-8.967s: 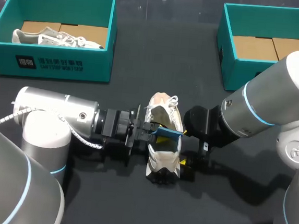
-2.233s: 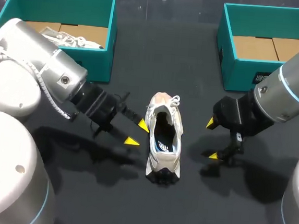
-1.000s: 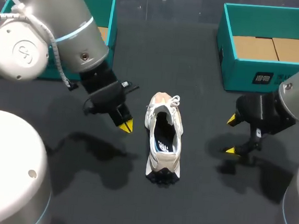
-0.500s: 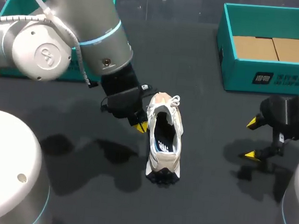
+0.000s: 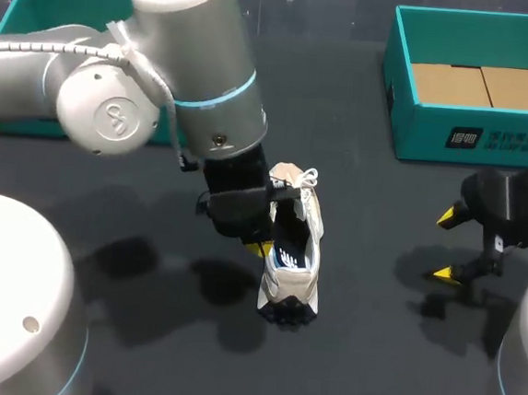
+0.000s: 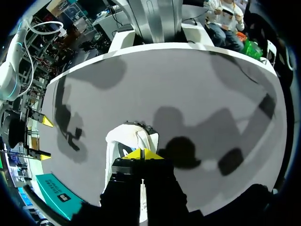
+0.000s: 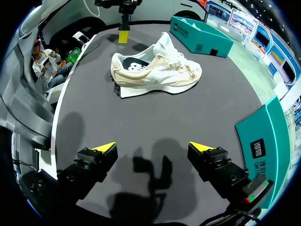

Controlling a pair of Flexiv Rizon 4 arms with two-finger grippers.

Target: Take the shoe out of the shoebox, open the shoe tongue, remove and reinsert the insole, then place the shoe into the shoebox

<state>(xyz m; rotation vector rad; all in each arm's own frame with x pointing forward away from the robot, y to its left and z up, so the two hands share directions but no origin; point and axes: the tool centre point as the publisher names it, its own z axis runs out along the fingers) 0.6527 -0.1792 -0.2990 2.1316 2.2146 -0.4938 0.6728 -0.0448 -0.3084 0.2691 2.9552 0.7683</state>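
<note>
My left pincer, tips pinched together, sits just left of the shoe; its long axis runs away from me; right pincer wide, farther.

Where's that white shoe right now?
In the head view the shoe stands on the middle of the table, with the left gripper close at its left side and the right gripper well off to its right.

The dark table is lit evenly from overhead. Soft shadows are cast across it, and mild glare is seen on the left arm.
</note>
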